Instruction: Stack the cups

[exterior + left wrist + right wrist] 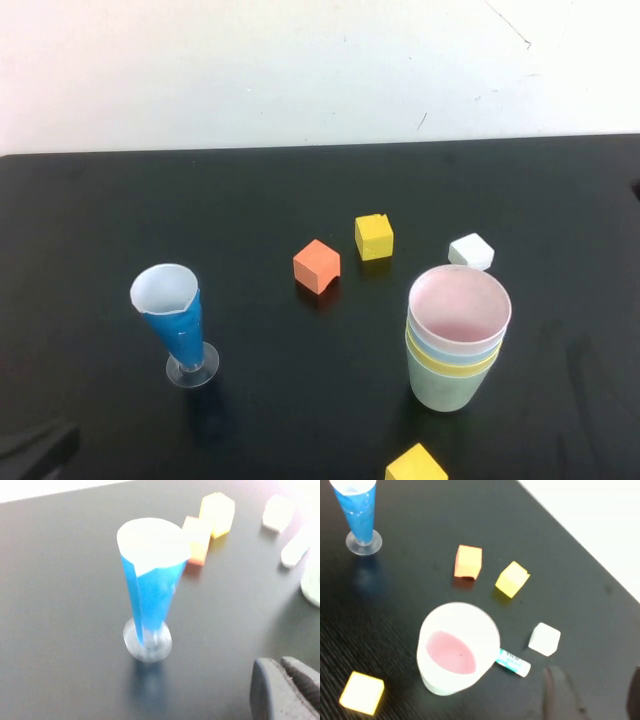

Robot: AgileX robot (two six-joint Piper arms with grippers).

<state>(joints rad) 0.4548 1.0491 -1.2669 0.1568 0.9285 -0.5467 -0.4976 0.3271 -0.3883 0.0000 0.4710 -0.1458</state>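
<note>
The cups (458, 340) stand nested in one stack at the right of the black table (250, 200): pale green outermost, then yellow and light blue rims, pink innermost. From above, the stack (455, 650) shows its pink bottom. My right gripper (595, 695) hovers beside the stack, apart from it, open and holding nothing. It is out of the high view. My left gripper (281, 680) is shut and empty, low at the table's near left (35, 447), short of the blue glass. A pale green cup edge (312, 585) shows in the left wrist view.
A blue-wrapped stemmed glass (178, 325) stands at the left. An orange cube (317, 266), a yellow cube (374, 237) and a white cube (471, 251) lie behind the stack. Another yellow cube (415, 465) lies in front. A small white stick with a green label (512, 662) lies against the stack.
</note>
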